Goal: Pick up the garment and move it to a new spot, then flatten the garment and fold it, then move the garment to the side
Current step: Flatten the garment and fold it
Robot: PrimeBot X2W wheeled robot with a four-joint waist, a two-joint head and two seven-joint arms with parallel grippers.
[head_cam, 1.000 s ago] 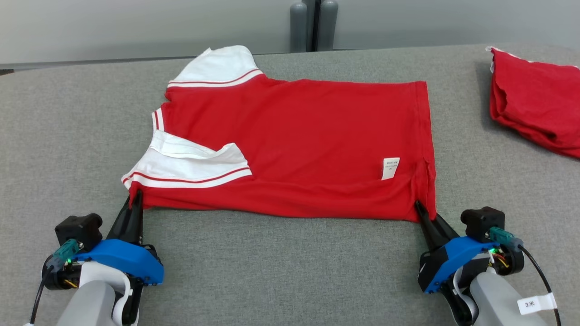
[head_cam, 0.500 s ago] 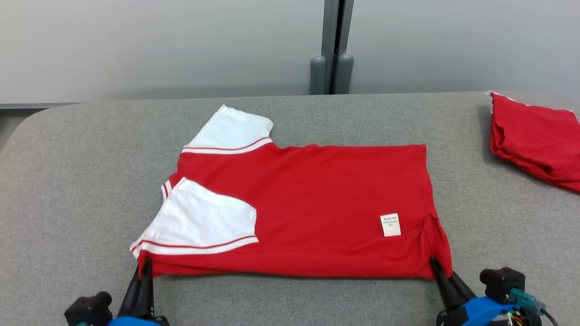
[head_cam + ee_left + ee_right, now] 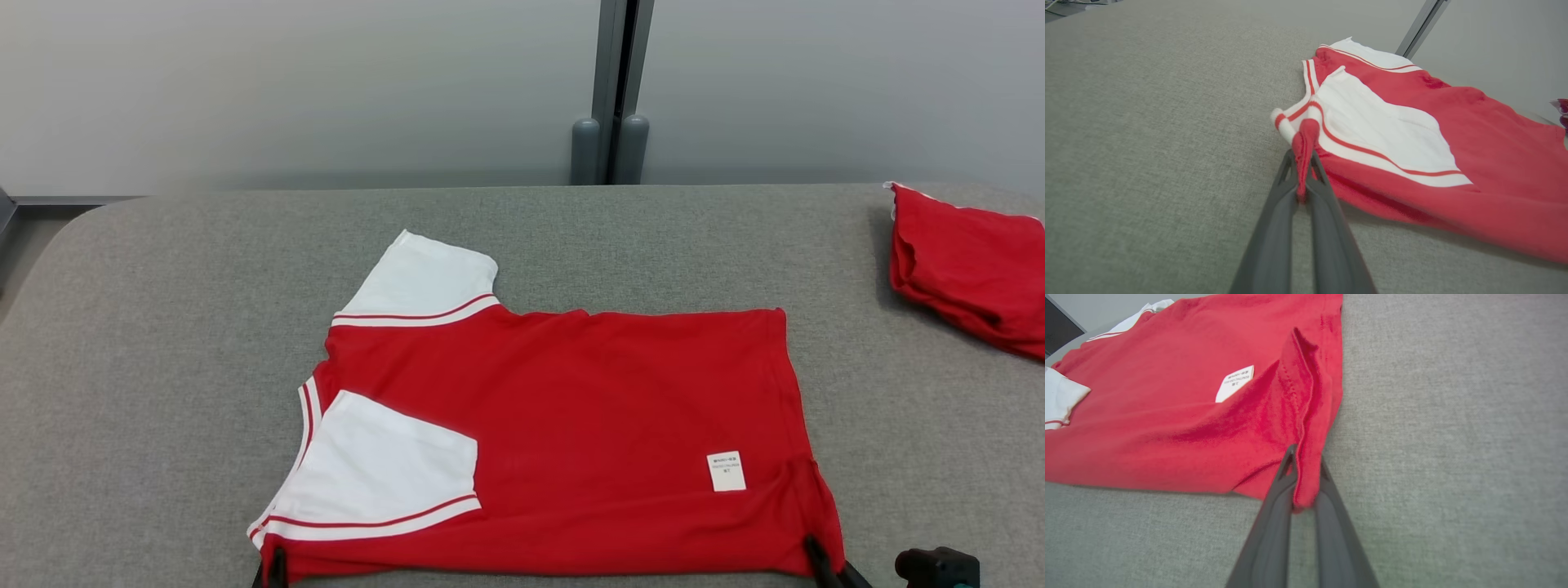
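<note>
At the bottom of the head view, the near edge of a red knit short-sleeved shirt [image 3: 571, 408] with white, red-striped sleeves is seen pinched at both corners. At lower left, the left gripper [image 3: 1301, 157] is closed on a bunched fold by the sleeve. At lower right, the right gripper [image 3: 1304, 457] is clamped on the gathered hem corner, its dark fingers [image 3: 1274, 531] drawn narrow around the cloth. The shirt is spread flat across the middle of a grey fabric-covered table [image 3: 163, 343]. One white sleeve is folded over the body at lower left and the other is laid out towards the upper left. A small white care label [image 3: 726, 471] is shown near the shirt's lower right corner. A crumpled red garment [image 3: 971, 278] is seen well apart at the right edge, and a pale grey wall with a vertical grey post [image 3: 612, 82] is seen beyond the table.
</note>
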